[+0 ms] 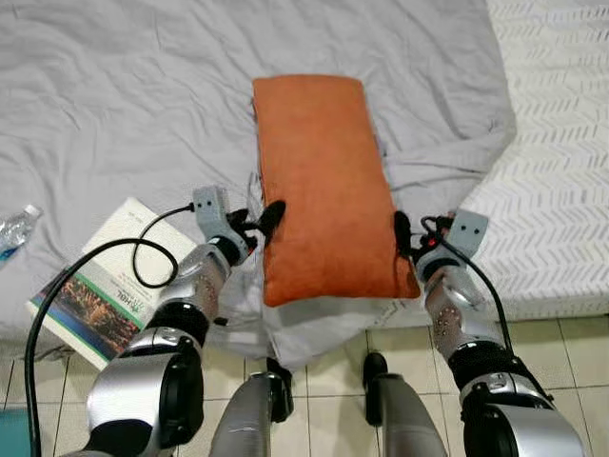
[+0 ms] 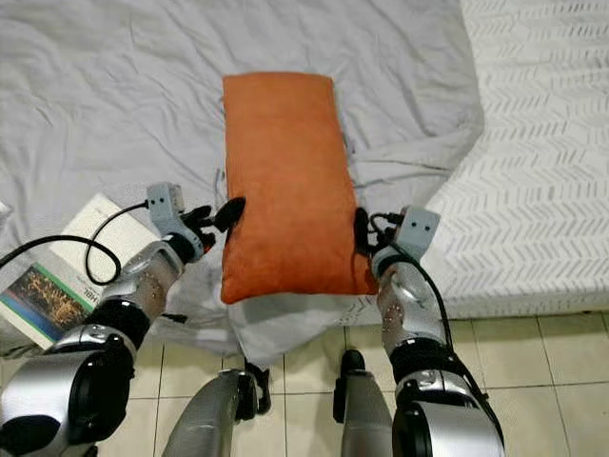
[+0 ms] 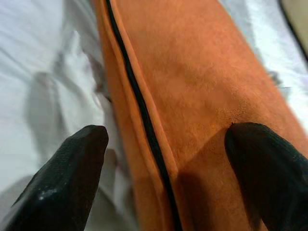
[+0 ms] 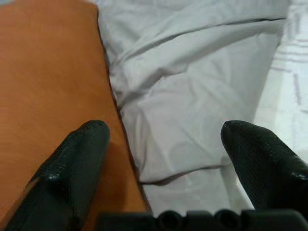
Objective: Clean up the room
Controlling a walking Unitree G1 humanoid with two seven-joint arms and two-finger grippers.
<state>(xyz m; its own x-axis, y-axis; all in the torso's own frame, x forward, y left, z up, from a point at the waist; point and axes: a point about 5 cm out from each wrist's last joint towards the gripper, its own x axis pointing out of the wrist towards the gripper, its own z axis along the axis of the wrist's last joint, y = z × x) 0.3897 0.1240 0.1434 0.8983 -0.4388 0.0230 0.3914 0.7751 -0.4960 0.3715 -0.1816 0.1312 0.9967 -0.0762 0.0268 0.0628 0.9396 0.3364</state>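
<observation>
Cushion [image 1: 324, 186] lying on sheet [image 1: 124, 105], flanked by left gripper [image 3: 163, 178] and right gripper [image 4: 163, 159], jaws spread, nothing gripped. Book [image 1: 100, 286], bottle [image 1: 17, 231] untidied. Task judged early.

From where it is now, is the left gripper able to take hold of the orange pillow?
Probably yes. The left gripper is open at the left long edge of the orange pillow, one finger over the fabric and one over the grey sheet. The pillow's edge lies between them.
</observation>
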